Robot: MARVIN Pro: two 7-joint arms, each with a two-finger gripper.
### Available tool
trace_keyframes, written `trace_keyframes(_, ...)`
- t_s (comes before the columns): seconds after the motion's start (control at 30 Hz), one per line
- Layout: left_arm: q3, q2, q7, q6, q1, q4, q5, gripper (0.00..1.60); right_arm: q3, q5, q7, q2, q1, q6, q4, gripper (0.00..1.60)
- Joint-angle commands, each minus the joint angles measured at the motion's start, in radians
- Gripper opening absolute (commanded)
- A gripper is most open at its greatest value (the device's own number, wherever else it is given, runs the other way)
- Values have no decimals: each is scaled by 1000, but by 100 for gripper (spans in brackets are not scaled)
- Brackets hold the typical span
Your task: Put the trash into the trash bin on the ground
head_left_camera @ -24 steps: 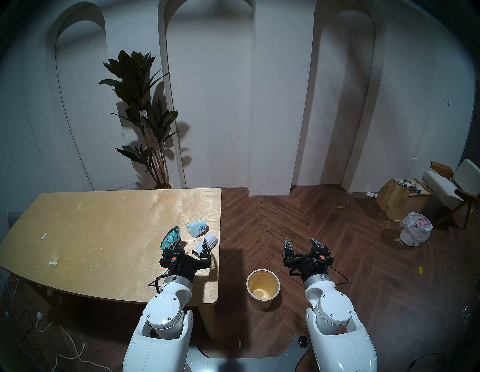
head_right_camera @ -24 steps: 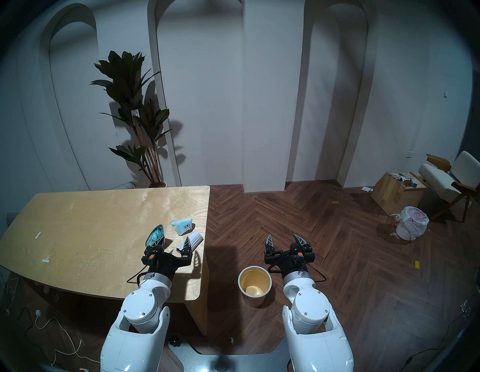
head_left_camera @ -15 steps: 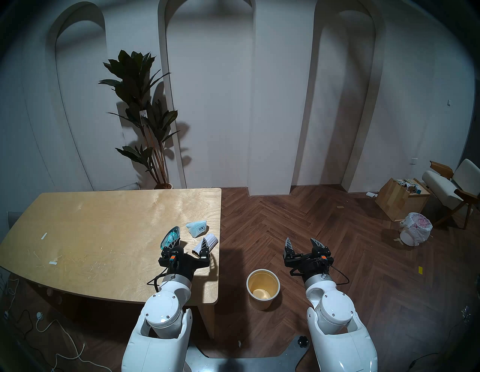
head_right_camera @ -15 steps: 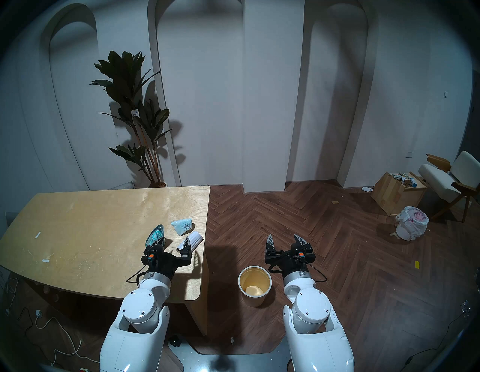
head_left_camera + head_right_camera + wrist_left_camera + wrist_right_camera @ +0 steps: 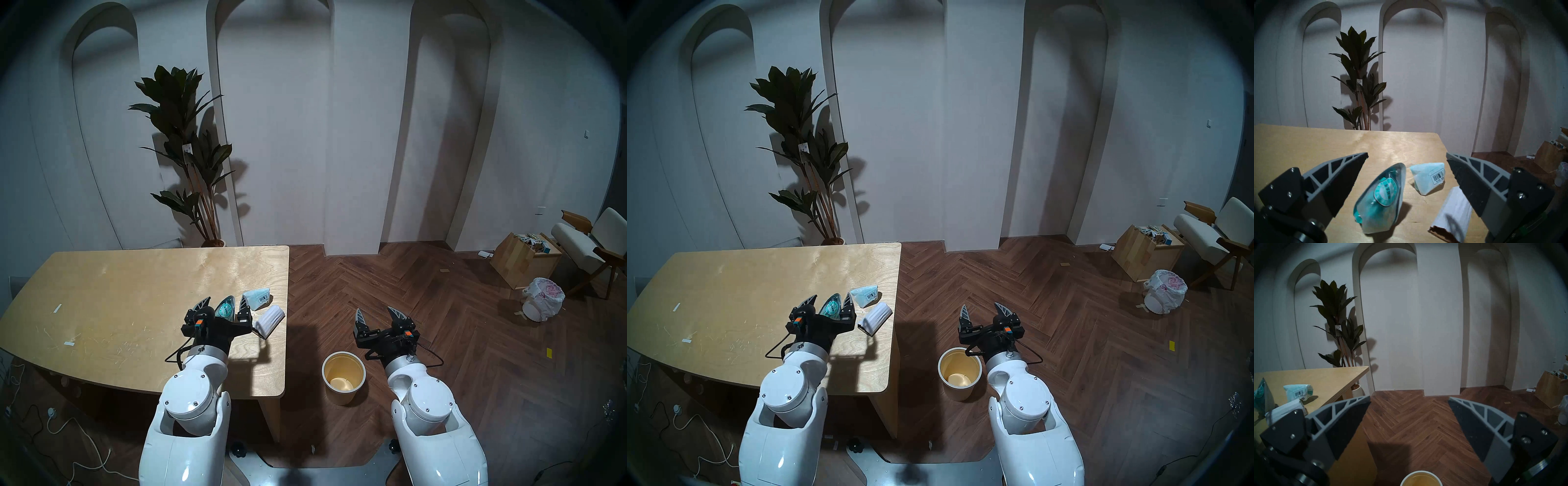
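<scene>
Three bits of trash lie near the right edge of the wooden table [image 5: 135, 288]: a teal-and-clear blister pack [image 5: 224, 308] [image 5: 1381, 195], a pale blue barcoded packet [image 5: 258, 298] [image 5: 1429, 176] and a white ribbed wrapper [image 5: 270, 320] [image 5: 1452, 215]. My left gripper [image 5: 225, 300] [image 5: 1407, 155] is open and hovers well above the table. Its fingers stand on either side of the blister pack without touching it. The cream-white trash bin [image 5: 341, 397] stands on the floor right of the table. My right gripper [image 5: 375, 310] [image 5: 1409, 398] hangs open and empty just beyond the bin.
A white bin with a pink-printed bag [image 5: 543, 303], a wooden box [image 5: 522, 259] and a chair [image 5: 590, 244] stand at the far right. A potted plant [image 5: 190, 152] rises behind the table. Cables [image 5: 78, 437] lie on the floor at left.
My left gripper has shifted left and forward, from over the wrapper to straddling the blister pack. The right gripper has also slid a little to the left. Both stay open.
</scene>
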Motion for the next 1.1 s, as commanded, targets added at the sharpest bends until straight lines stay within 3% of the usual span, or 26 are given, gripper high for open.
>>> trace_keyframes(0.0, -37, 12, 14, -14, -9, -32, 2, 160, -77, -11, 9, 21, 41, 0, -9, 160)
trace_keyframes(0.3, -99, 25, 44, -19, -27, -14, -7, 160, -214, 3, -23, 65, 106, 47, 4, 160)
trace_keyframes(0.53, -154, 29, 73, -18, -38, 2, -19, 160, -348, 34, -102, 92, 195, 92, 31, 160)
trace_keyframes(0.8, -154, 32, 80, -19, -39, 4, -23, 160, -467, 85, -186, 103, 280, 169, 54, 160)
trace_keyframes(1.07, -152, 35, 85, -19, -40, 5, -27, 160, -538, 137, -261, 88, 352, 228, 98, 160)
